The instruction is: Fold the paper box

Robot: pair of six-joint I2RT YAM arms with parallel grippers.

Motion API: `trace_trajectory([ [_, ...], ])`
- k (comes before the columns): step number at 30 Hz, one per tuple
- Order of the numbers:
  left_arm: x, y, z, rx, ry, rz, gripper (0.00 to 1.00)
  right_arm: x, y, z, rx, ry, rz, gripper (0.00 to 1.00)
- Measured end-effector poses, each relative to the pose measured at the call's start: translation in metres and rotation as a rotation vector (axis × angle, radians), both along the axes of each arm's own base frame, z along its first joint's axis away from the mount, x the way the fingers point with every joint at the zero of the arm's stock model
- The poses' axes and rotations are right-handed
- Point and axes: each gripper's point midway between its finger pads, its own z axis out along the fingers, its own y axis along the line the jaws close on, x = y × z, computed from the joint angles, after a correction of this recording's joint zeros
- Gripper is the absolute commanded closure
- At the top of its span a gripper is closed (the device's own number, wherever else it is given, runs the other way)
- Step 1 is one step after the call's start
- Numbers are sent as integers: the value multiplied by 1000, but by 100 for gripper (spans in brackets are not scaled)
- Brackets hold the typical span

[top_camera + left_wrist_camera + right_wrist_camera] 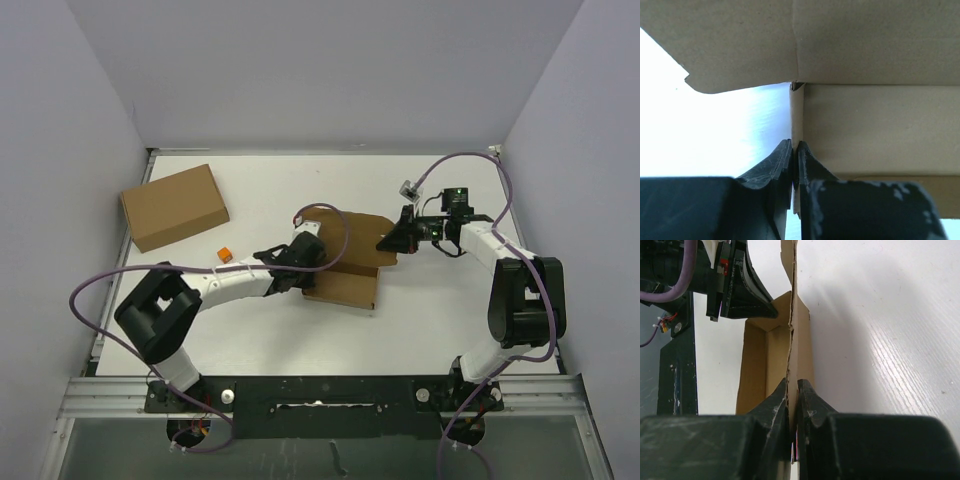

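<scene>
The paper box (350, 285) lies part-folded in the middle of the white table, with a rounded lid flap (362, 232) spread behind it. My left gripper (303, 264) is at its left end. In the left wrist view this gripper (794, 144) is shut on the thin edge of an upright side wall of the box (880, 125). My right gripper (386, 243) is at the flap's right edge. In the right wrist view it (793, 381) is shut on the edge of a standing cardboard panel (802, 340), with the left arm's gripper (740, 285) beyond.
A larger plain brown cardboard box (175, 207) sits at the back left. A tiny orange cube (225, 256) lies just behind the left arm. Grey walls close in the table (430, 330) on three sides. Purple cables loop off both arms.
</scene>
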Motion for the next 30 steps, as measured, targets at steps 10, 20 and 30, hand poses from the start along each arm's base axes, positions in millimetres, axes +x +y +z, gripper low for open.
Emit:
trace_trajectory([
  [10,7,-1,-6,52,5,-6,94,1,0,-1,-7,-4,-1,100],
  [20,10,-2,-7,202,-13,-8,95,1,0,-2,-13,-9,-2,100],
  [30,-1,6,-9,255,23,-38,64,0,1,-2,-13,-6,2,100],
])
